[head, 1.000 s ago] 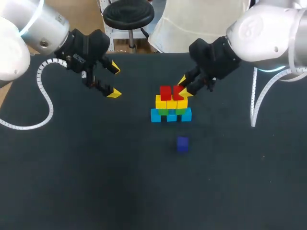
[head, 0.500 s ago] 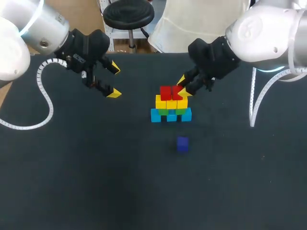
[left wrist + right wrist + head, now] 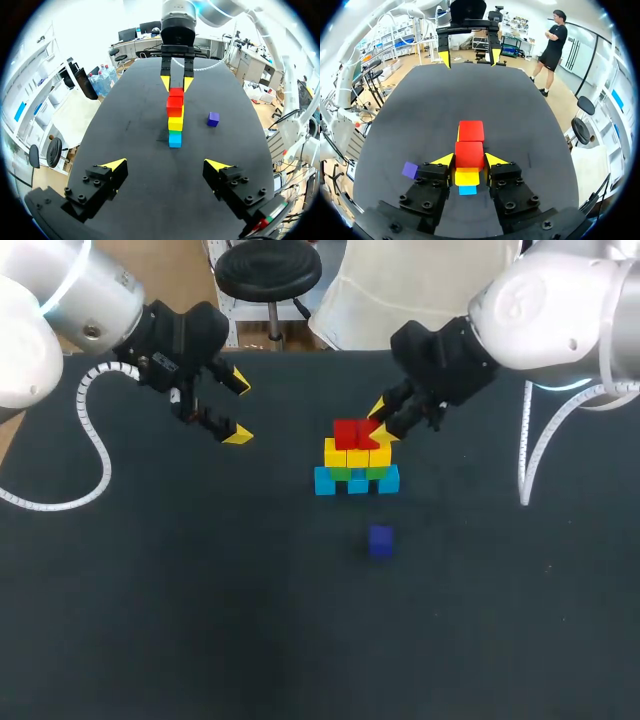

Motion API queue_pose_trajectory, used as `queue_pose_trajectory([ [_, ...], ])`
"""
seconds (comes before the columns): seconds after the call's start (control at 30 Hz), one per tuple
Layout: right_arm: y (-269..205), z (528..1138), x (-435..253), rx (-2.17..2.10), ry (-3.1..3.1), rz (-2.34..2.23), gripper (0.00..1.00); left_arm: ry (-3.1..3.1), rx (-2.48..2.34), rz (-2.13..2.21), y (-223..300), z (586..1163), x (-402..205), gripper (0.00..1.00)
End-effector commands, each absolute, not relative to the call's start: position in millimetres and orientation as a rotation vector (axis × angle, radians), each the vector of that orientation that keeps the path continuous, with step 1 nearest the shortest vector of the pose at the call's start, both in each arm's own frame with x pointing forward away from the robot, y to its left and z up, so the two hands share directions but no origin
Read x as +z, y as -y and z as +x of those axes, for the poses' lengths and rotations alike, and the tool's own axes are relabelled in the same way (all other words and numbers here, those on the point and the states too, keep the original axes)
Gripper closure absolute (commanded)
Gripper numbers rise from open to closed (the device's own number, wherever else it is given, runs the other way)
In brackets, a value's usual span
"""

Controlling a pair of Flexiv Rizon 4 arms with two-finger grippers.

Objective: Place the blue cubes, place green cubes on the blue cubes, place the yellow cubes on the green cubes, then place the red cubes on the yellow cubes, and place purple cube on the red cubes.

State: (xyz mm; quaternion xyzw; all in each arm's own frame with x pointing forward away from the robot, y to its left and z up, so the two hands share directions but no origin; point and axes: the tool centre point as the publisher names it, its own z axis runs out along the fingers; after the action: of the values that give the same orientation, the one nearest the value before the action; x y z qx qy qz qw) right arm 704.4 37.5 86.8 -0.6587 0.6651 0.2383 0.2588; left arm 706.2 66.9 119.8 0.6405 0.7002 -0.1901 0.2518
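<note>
A small tower stands mid-table: blue cubes (image 3: 325, 481) at the bottom, green cubes (image 3: 340, 474) on them, then yellow cubes (image 3: 335, 454). One red cube (image 3: 346, 433) rests on the yellow row. My right gripper (image 3: 379, 422) is shut on a second red cube (image 3: 469, 154) beside the first, right over the yellow cubes; whether it touches them is unclear. The purple cube (image 3: 380, 541) lies alone on the table in front of the tower. My left gripper (image 3: 239, 408) hangs open and empty, well to the left of the tower (image 3: 175, 117).
The black tabletop (image 3: 200, 590) is bare around the tower and the purple cube (image 3: 213, 119). White cable loops hang from both arms, one at the left edge (image 3: 95, 455) and one at the right (image 3: 530, 455).
My right gripper has barely moved with the red cube. The left arm, the tower and the purple cube have not moved.
</note>
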Motion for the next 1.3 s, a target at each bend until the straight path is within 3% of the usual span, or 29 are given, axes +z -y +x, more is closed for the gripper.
queue_pose_trajectory([
  [0.03,-38.0,705.8,86.4,0.649,-1.802,-1.786,0.94,-1.900,-0.517,1.742,-67.7,705.8,119.1,0.00],
  [0.1,-37.9,706.0,86.3,0.649,-1.803,-1.785,0.90,-1.900,-0.517,1.742,-67.7,705.8,119.1,0.00],
  [0.2,-37.9,706.2,86.2,0.649,-1.804,-1.787,0.73,-1.900,-0.517,1.742,-67.7,705.8,119.1,0.00],
  [0.33,-38.5,706.2,85.7,0.653,-1.804,-1.788,0.62,-1.900,-0.517,1.742,-67.7,705.8,119.1,0.00],
  [0.6,-38.9,705.6,84.9,0.656,-1.806,-1.787,0.51,-1.900,-0.517,1.742,-67.7,705.8,119.1,0.00],
  [0.63,-38.8,705.4,85.2,0.656,-1.806,-1.785,0.45,-1.900,-0.517,1.742,-67.7,705.8,119.1,0.00],
  [0.67,-38.3,705.2,86.3,0.654,-1.806,-1.783,0.19,-1.900,-0.517,1.742,-67.7,705.8,119.1,0.00],
  [0.7,-37.2,705.0,87.6,0.649,-1.807,-1.779,0.00,-1.900,-0.517,1.742,-67.7,705.8,119.1,0.00],
  [1.07,20.4,687.2,131.3,0.529,-1.807,-1.666,0.00,-1.900,-0.517,1.742,-67.7,705.8,119.1,0.00],
  [1.3,37.1,657.3,124.3,0.513,-1.874,-1.520,0.00,-1.900,-0.517,1.742,-67.7,705.8,119.1,0.00],
])
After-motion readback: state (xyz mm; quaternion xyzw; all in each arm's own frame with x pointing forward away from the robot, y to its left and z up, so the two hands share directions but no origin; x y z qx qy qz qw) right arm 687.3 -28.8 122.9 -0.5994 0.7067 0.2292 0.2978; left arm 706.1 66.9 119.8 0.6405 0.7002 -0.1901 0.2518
